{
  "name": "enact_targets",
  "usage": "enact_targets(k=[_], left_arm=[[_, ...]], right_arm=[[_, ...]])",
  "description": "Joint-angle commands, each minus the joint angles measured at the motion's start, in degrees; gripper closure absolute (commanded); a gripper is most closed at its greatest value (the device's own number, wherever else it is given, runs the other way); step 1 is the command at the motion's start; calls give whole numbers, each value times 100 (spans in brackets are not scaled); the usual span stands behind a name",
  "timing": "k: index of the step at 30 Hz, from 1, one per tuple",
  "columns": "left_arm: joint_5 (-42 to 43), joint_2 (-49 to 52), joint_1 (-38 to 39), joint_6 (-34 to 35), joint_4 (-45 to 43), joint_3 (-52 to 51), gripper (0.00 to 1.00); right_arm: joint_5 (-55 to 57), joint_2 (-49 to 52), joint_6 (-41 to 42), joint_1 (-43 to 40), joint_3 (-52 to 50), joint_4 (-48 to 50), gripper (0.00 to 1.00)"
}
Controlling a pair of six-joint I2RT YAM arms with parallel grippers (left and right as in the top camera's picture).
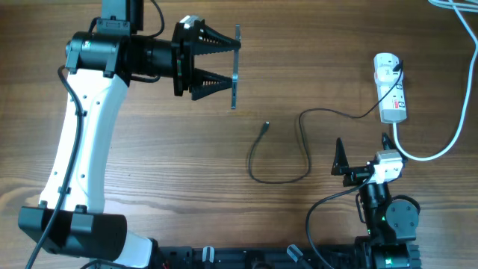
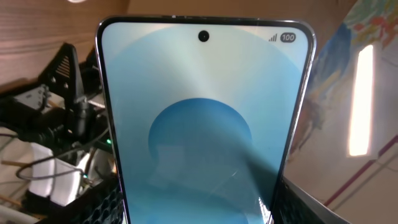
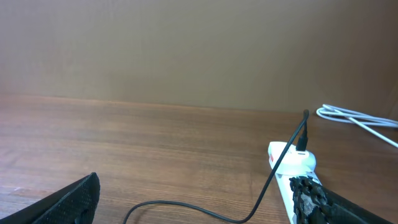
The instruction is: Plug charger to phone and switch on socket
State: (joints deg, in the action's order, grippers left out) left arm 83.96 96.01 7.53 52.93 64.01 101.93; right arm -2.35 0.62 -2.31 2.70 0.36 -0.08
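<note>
Wooden tabletop (image 1: pixel 172 164) filled the overhead view. We saw the white left arm (image 1: pixel 82 127) running up the left side of the frame. At upper centre the left gripper (image 1: pixel 230 61) was clamped on the phone (image 1: pixel 234 96), which showed edge-on as a thin upright strip.

In the left wrist view the phone (image 2: pixel 199 124) took up most of the frame. Its blue screen was lit, with a camera hole at the top and a 100 battery mark at upper right, and black fingers (image 2: pixel 102 202) flanked its lower edges.

At lower right of the overhead view the right gripper (image 1: pixel 362 153) had its fingers spread, holding nothing. The right wrist view showed those fingers (image 3: pixel 68 199) wide apart at the bottom corners.

The white power strip (image 1: pixel 390 93) lay at upper right, its thick white cord (image 1: pixel 448 142) curving off right. The black plug (image 1: pixel 399 69) sat in its upper end. From there the charger cable (image 1: pixel 332 110) ran left and looped. Its connector tip (image 1: pixel 266 128) lay loose at centre, well apart from the phone.
</note>
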Motion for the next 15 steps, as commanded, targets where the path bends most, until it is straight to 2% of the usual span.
enact_targets(k=[1,7,11,15], left_arm=[[345,-118,-37,179,-111,48,31],[337,-118,-37,179,-166,48,31],[-201,-118,-37,179,-184,48,31],[-199,-118,-35,181,-334,48,31]], right_arm=[[-24,-42,-70,24,-7,13,0],[-24,-42,-66,24,-7,13,0],[-24,-42,-68,24,-7,13,0],[-24,-42,-68,24,-7,13,0]])
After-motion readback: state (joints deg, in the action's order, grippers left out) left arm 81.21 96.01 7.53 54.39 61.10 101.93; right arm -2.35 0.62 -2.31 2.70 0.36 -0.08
